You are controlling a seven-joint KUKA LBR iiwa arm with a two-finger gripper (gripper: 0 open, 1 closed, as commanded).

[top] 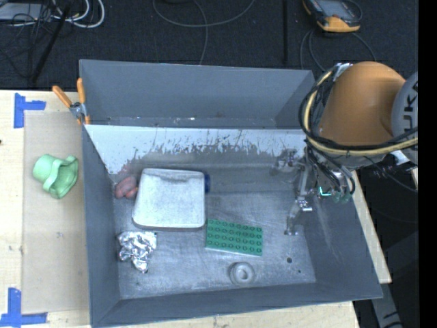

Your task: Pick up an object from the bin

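Green studded plastic baseplate (234,238) is lying flat mid-floor in the grey metal bin (205,101), near the gripper (294,228), which is hanging over bare floor. Whether it is open or closed, I cannot tell. Probably light, stiff and thin; pinching across its short edges is looking best.

On the pale link of the arm (408,109), at the right side of the view and just beside the orange cover (362,104), two large dark letters can be read: "UK". They stand sideways on the link. The word is cut off there, so the other letters cannot be told. This is the only writing that can be read.
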